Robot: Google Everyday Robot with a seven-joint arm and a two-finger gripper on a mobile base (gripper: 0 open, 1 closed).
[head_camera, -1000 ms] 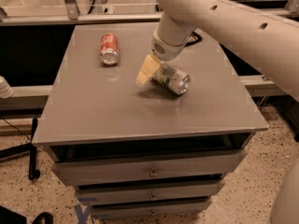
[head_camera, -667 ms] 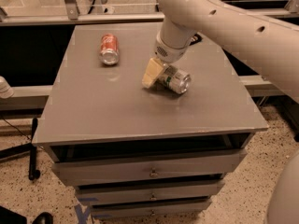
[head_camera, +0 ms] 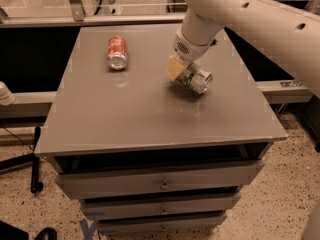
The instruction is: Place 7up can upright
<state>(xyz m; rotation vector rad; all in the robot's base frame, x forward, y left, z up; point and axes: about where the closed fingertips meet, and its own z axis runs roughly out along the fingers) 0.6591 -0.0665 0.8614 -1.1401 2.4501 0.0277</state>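
The silver-white aluminium 7up can (head_camera: 196,79) with green lettering was seen tilted on its side, right of centre on the grey metal cabinet top (head_camera: 150,114). It was being clamped in the pale two-finger gripper (head_camera: 181,70). Righting was judged begun; wrist rotation would be needed before release.

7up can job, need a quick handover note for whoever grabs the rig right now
Gripper: low over the right-centre of the table, closing on the 7up can.
7up can: not upright, tilted on its side with its silver top facing front-right, at or just above the tabletop.
Red can: lying on its side at back left, well apart from the arm.
Under way: grasping the can.
Left: turn it upright, set it down, release.
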